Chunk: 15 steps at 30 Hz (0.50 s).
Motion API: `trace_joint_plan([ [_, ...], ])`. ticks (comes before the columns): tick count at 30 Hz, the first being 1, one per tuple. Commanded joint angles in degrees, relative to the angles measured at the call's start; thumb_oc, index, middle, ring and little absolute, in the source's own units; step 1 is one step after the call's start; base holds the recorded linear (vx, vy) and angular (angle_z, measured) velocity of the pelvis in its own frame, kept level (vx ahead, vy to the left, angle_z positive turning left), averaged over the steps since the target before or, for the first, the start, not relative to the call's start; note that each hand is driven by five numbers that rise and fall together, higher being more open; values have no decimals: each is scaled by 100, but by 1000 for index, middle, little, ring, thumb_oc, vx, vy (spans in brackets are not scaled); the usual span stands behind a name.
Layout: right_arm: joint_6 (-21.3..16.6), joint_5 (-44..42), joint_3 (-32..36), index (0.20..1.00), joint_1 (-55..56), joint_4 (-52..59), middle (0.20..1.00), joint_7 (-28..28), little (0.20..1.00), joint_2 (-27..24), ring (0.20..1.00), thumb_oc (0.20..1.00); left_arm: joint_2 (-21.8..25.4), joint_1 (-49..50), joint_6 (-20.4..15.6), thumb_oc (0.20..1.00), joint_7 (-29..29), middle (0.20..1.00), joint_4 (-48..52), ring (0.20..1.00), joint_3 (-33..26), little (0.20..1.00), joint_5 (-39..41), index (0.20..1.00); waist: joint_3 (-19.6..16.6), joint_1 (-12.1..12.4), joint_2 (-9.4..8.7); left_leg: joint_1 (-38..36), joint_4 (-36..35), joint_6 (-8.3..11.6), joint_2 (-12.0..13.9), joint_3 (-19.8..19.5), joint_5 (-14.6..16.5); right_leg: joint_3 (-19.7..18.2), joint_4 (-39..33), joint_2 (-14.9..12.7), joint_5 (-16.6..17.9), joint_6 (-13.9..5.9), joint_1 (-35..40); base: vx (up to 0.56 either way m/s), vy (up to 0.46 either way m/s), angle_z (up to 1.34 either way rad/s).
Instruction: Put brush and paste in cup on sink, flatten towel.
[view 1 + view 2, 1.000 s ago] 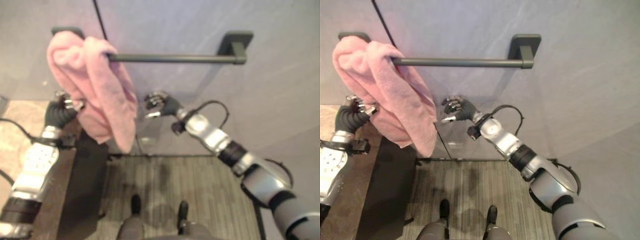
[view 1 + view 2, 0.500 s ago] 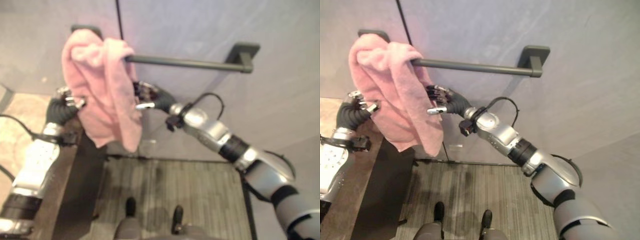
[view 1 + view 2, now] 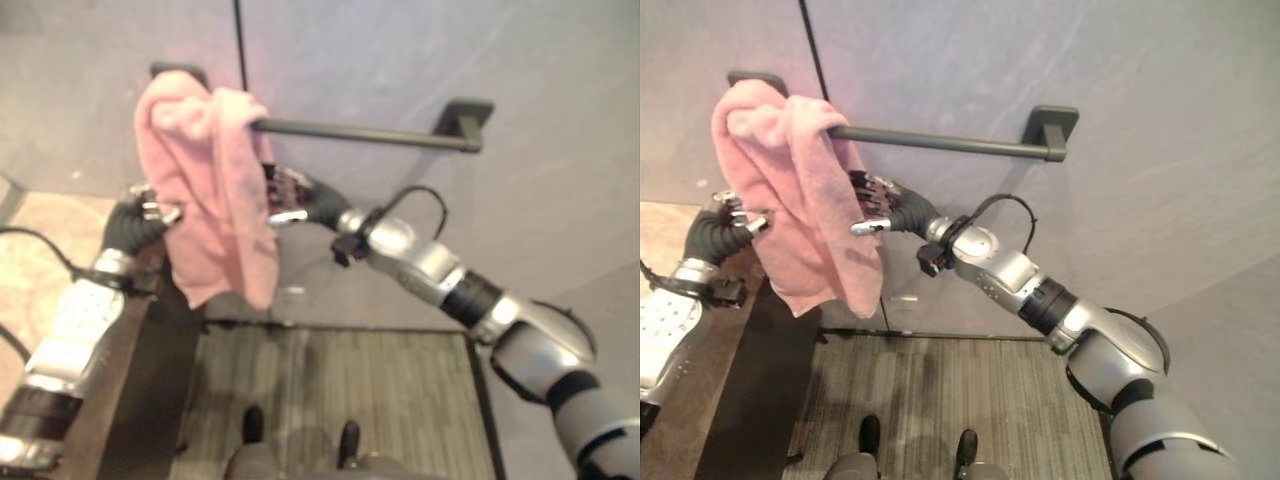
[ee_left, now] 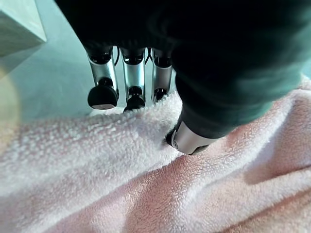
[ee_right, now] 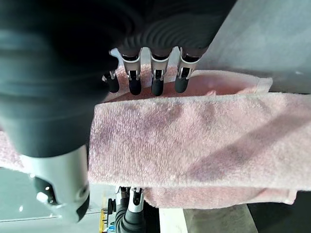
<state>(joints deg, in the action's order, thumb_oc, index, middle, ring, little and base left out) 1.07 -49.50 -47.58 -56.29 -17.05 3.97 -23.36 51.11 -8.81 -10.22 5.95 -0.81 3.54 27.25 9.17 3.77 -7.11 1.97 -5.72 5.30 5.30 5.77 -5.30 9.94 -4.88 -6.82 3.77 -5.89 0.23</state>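
Since the towel hangs bunched at one end of the bar, both hands are positioned on the cloth, one at each side edge.

Floor: grey planks (image 3: pixel 940 400) lie nearest the camera, below both arms.
Surface: a brown top (image 3: pixel 50 240) with a dark front panel (image 3: pixel 750 400) sits at the left, under the left arm.
Left robot hand: the left robot hand (image 3: pixel 150 208) meets the towel's left edge. Its wrist view shows the fingers (image 4: pixel 133 80) curled behind the towel's edge and the thumb (image 4: pixel 187 138) pressed into the cloth; judged as a light hold to anchor that edge. Whether cloth is truly pinched cannot be confirmed.
Right robot hand: the right robot hand (image 3: pixel 872 200) reaches the towel's right edge. Its wrist view shows relaxed, near-straight fingers (image 5: pixel 154 77) behind a folded layer, with the thumb (image 5: pixel 60 179) in front; the fold sits between them, unclamped. Judged ready to draw that edge along the bar.
Towel: the pink towel (image 3: pixel 790 210) is draped in thick folds over the bar's left end.
Bar: the dark bar (image 3: pixel 950 143) is bare toward its right bracket (image 3: pixel 1052 125), leaving room to spread.
Wall: a grey wall (image 3: pixel 1120 200) stands farthest.
View differences: the head views show the bar and both arms; the wrist views alone show finger posture and the layered fold (image 5: pixel 194 141).
Brush, paste, cup: not located.
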Motion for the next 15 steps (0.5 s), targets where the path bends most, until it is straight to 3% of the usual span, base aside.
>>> trace_joint_plan([
  [1, -255, 48, -98, 1000, -515, -358, 1000, -61, 1000, 397, 1000, 1000, 458, -300, -206, 200, 68, 200, 6, 200, 130, 200, 94, 200, -351, 135, -229, -250, 72, -102, -78, 142, 446, -143, -12, -545, 440, -434, 9, 0, 0, 0],
  [15, -258, 423, -36, 1000, -793, -706, 1000, -180, 1000, 784, 1000, 1000, 486, -433, -251, 200, 166, 200, 16, 200, 108, 200, 96, 200, -314, 243, -345, -132, 72, -153, -155, 50, 447, -80, -12, -591, 516, -468, -10, 0, 2, 1],
])
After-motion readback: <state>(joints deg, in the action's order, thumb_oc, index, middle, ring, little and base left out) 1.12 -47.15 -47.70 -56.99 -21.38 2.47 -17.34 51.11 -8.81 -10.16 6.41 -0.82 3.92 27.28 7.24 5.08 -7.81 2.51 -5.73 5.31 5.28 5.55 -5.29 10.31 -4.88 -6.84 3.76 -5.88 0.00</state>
